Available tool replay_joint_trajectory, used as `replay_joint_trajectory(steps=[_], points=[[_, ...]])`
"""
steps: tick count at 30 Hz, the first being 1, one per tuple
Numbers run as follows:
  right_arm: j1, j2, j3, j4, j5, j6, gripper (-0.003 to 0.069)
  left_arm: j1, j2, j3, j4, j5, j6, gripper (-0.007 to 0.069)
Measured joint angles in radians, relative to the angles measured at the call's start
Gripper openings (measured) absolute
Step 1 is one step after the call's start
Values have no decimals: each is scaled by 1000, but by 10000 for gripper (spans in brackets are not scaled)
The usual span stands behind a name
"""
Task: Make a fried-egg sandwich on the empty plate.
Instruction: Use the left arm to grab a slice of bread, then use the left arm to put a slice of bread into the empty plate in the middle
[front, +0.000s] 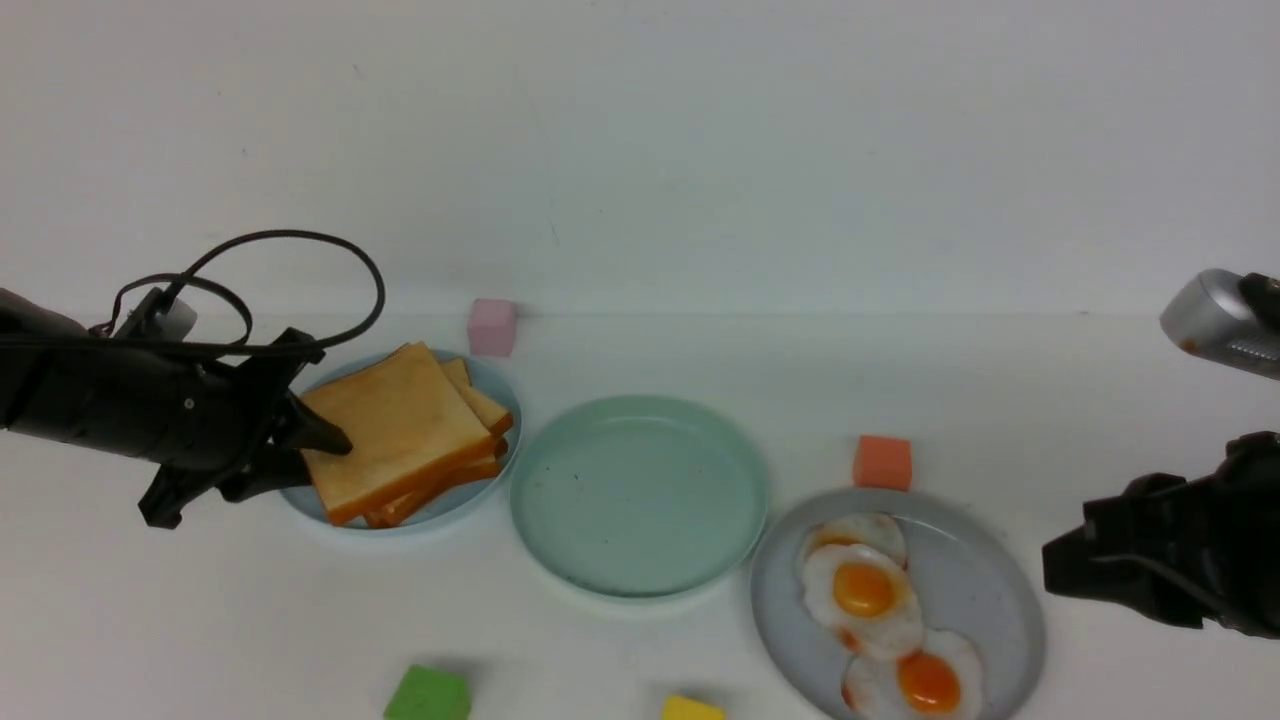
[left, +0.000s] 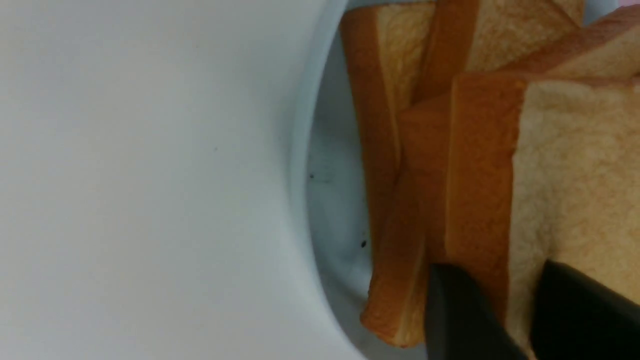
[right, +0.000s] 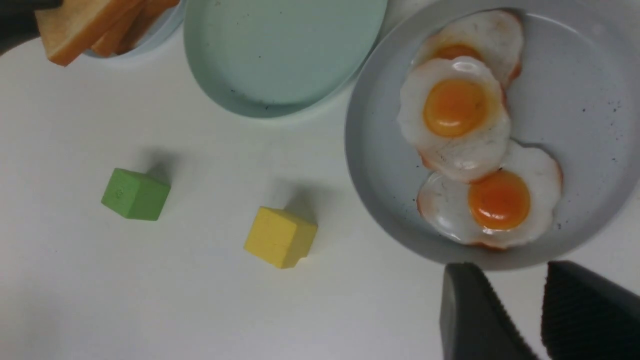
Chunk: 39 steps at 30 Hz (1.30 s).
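Gripping the top toast slice (front: 400, 425) by its near edge, the left gripper (front: 325, 452) has one finger on the bread's upper face and one underneath. The slice sits tilted on a stack of toast (front: 470, 465) on a pale blue plate (front: 440, 512) at the left of a white table. Just beside it, in the middle, is the mint-green plate (front: 640, 490), with nothing on it; no part of the sandwich is there yet. To the right, a grey plate (front: 985, 580) holds three overlapping fried eggs (front: 863, 590). The right gripper (right: 510, 280) hovers near that plate's rim, its fingers apart and holding nothing.

The hold looks shallow, right at the crust, so the slice could droop, pivot or slip free while it is carried across. The slice below may drag along with it and slide off the blue plate. Later, because the eggs overlap, picking one could pull a neighbour up too.
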Motion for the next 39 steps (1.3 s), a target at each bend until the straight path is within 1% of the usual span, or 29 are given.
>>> replay_joint_trajectory(steps=[3, 5, 13, 16, 22, 25, 26, 27, 28, 31, 34, 36, 39], points=[[0, 0, 0, 0, 0, 0, 241, 0, -7, 0, 3, 8, 0, 115], [0, 0, 0, 0, 0, 0, 241, 0, -18, 0, 13, 16, 0, 105], [0, 0, 0, 0, 0, 0, 241, 0, -103, 0, 69, 35, 0, 104], [0, 0, 0, 1, 1, 0, 241, 0, -150, 0, 90, 35, 18, 99], [0, 0, 0, 1, 12, 0, 241, -1, -220, 0, 82, 88, 166, 99], [0, 0, 0, 1, 20, 0, 241, -15, -229, 0, 27, 148, 299, 97], [0, 0, 0, 1, 23, 0, 241, -32, -229, 0, -11, 181, 390, 97], [0, 0, 0, 1, 23, 0, 241, -43, -227, 0, -29, 192, 417, 95], [0, 0, 0, 1, 23, 0, 241, -74, -218, 0, -76, 211, 518, 92], [0, 0, 0, 1, 23, 0, 241, -160, -173, 0, -182, 199, 650, 90], [0, 0, 0, 1, 24, 0, 241, -235, -114, -10, -232, 146, 690, 90], [0, 0, 0, 1, 25, 0, 241, -291, -53, -33, -245, 85, 694, 90], [0, 0, 0, 1, 27, 0, 241, -334, 12, -78, -254, 27, 696, 90]])
